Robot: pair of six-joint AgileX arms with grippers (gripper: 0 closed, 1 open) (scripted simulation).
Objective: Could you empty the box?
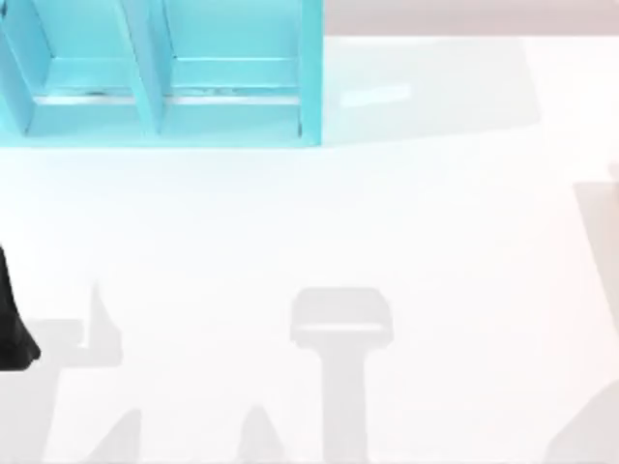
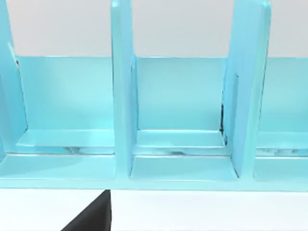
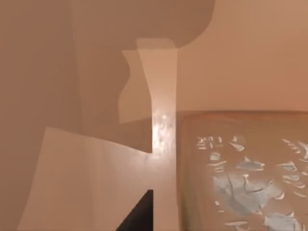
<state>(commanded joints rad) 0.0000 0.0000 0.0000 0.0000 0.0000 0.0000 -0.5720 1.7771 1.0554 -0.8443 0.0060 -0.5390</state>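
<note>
A bare white worktop (image 1: pixel 406 222) fills the top view, with a cyan open-fronted rack (image 1: pixel 164 87) standing at its far left corner and grey shadows of the arms lying along its near edge. A dark piece of the left arm (image 1: pixel 12 333) shows at the worktop's left edge. The left wrist view looks straight into the rack's compartments, which hold nothing, and a dark wedge of the left gripper (image 2: pixel 91 216) sits low in that view. I cannot tell whether it is wide or narrow.

The right wrist view looks close onto tan panels that I take for the walls of the box (image 3: pixel 57 72). Where the box stands on the worktop cannot be told. Beside those walls lies a flat brown item (image 3: pixel 245 173), its top flecked with pale blue-white patches; whether it rests inside the box or against it is unclear. A dark sliver of the right gripper (image 3: pixel 139 214) shows near it, holding nothing that can be seen, and its opening cannot be told either.

The item looks like a stiff, flat, probably light slab with a glossy and so perhaps slippery face. The likely hold is across its two opposite long edges near the middle, lifting straight up so that it clears the thin, yielding walls.
</note>
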